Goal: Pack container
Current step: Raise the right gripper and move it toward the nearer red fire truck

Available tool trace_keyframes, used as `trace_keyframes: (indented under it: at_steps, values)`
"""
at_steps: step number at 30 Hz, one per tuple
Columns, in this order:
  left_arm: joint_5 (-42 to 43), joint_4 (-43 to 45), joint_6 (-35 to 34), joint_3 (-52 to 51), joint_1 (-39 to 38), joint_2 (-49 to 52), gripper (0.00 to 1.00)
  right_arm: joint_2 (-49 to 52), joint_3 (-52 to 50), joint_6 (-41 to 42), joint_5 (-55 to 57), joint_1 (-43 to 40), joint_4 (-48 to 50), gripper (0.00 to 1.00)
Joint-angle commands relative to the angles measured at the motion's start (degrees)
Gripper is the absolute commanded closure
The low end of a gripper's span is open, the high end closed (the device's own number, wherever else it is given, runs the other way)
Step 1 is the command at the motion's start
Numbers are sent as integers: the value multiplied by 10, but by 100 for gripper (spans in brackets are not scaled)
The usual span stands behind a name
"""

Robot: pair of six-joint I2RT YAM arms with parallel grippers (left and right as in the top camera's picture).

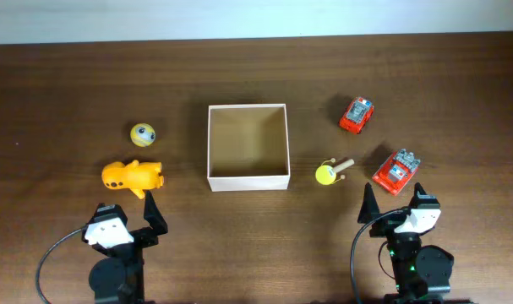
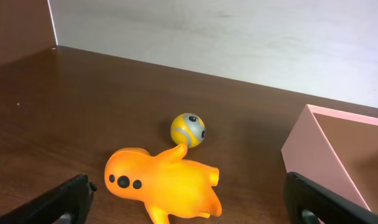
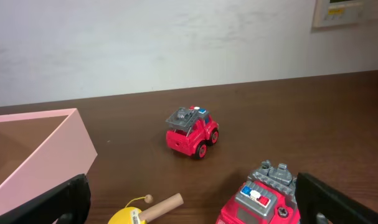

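Wide brown table (image 1: 70, 84), and in the middle of it the container (image 1: 248, 181), open-topped, nothing inside yet. Near side of the container, both arms wait. The left gripper (image 1: 128, 211) is spread fully and holds nothing. The right gripper (image 1: 395, 201) is the same, jaws wide and bare.

Left of the container lies the orange animal toy (image 1: 132, 176), the biggest piece. Right of the container are the near fire truck (image 1: 396, 171) and the far fire truck (image 1: 356, 115). Just beside the container's right wall is a yellow toy on a stick (image 1: 329, 173). Smallest is the yellow ball (image 1: 142, 133), left of the container.

Packing hasn't begun, I'd say. The smart play is for the left arm to drop over the animal's middle, pinch across its narrow body and clear the container wall before release.
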Motion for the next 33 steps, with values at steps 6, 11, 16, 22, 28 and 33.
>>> trace_keyframes:
  at_steps: [6,11,16,22,28,33]
  values:
    - [9,2,-1,-6,1,-5,1,-7,-3,0,-5,-4,-2,1]
    - [9,2,-1,-6,1,-5,1,-7,-3,0,-5,-4,-2,1]
    - [9,2,-1,-6,1,-5,1,-7,-3,1,-6,-4,2,1]
    - [9,2,-1,-6,1,-5,1,-7,8,7,-31,-4,26,1]
    - [9,2,-1,-6,1,-5,1,4,125,0,-35,-4,-32,1]
    - [9,2,-1,-6,1,-5,1,76,291,-16,-33,-4,-155,1]
